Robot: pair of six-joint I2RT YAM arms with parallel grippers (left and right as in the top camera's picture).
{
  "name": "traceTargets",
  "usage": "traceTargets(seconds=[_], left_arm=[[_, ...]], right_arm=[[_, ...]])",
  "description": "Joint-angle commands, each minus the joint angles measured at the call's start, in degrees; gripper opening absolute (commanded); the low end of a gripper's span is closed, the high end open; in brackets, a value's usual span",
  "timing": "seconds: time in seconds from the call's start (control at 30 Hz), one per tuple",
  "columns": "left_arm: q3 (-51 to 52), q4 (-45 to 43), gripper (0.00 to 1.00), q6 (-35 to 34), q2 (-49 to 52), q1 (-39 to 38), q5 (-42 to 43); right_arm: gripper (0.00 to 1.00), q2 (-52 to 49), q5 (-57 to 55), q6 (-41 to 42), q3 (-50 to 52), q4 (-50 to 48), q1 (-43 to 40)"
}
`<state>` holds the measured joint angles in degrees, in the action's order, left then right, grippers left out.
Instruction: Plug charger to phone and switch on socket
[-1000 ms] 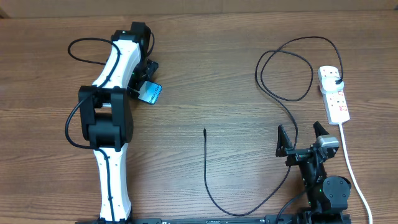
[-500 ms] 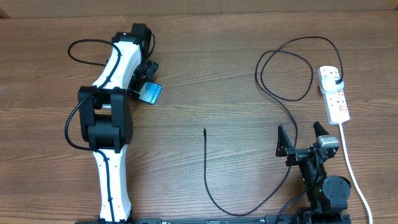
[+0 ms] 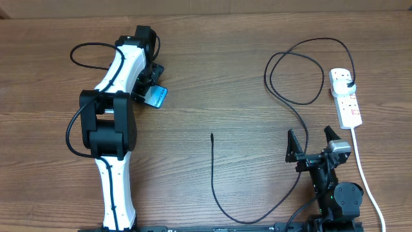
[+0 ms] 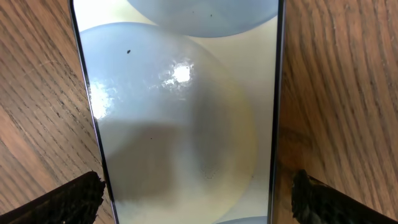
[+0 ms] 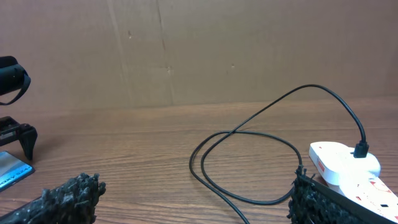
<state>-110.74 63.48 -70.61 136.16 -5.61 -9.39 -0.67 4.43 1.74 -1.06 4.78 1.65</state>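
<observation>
The phone (image 3: 156,96), with a light blue screen, lies on the table at the upper left. It fills the left wrist view (image 4: 186,112). My left gripper (image 3: 147,82) is open and straddles it, one finger at each long edge (image 4: 196,196). The charger cable (image 3: 213,174) is thin and black. Its free connector tip (image 3: 212,135) lies mid-table, apart from the phone. Its black plug (image 3: 348,81) sits in the white socket strip (image 3: 351,109), which also shows in the right wrist view (image 5: 342,165). My right gripper (image 3: 310,136) is open and empty, near the cable loops (image 5: 249,162).
The strip's white cord (image 3: 365,180) runs down the right edge past my right arm. A black arm cable (image 3: 87,48) loops at the upper left. A brown cardboard wall (image 5: 199,50) stands behind the table's far edge.
</observation>
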Motion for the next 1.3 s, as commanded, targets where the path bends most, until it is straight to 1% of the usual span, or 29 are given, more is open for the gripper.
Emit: traceTargets(seconds=[0.0,0.9,1.27], left_arm=[[3.7,1.5,0.99,-0.1,4.1,-0.1,0.4],[7.5,2.4,1.0,2.7,4.1,0.0,1.5],[7.5,-4.9,1.0,4.0,4.1,0.0,2.5]], right_arm=[[1.0,0.5,-0.5,0.4,0.6,-0.2,0.3],[1.0,0.5,-0.5,0.4,0.6,-0.2,0.3],[1.0,0.5,-0.5,0.4,0.6,-0.2,0.3]])
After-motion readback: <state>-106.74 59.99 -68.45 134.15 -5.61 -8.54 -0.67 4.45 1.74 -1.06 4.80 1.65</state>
